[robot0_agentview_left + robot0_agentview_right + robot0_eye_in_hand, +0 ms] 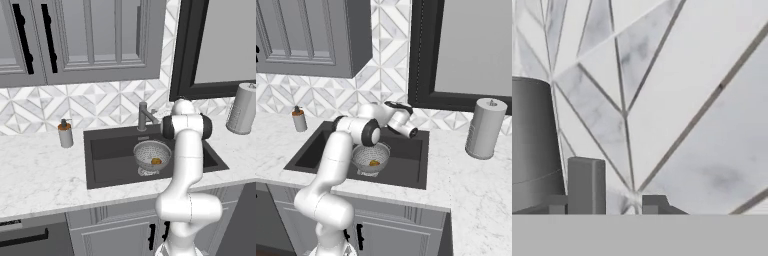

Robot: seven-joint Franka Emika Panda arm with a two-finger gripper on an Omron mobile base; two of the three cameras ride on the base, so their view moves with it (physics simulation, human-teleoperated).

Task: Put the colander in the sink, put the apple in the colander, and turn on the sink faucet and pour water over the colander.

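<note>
One colander (152,156) sits in the sink (105,165) with the apple (156,161) inside it. You see the gripper (619,205) beside the faucet (144,117), near the far wall tiles (677,100); it is open.

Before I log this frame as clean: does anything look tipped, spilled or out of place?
Nothing stands out. The colander sits upright in the sink with the apple inside it. The soap bottle and the paper towel roll stand upright on the counter. No water or spill shows.
</note>
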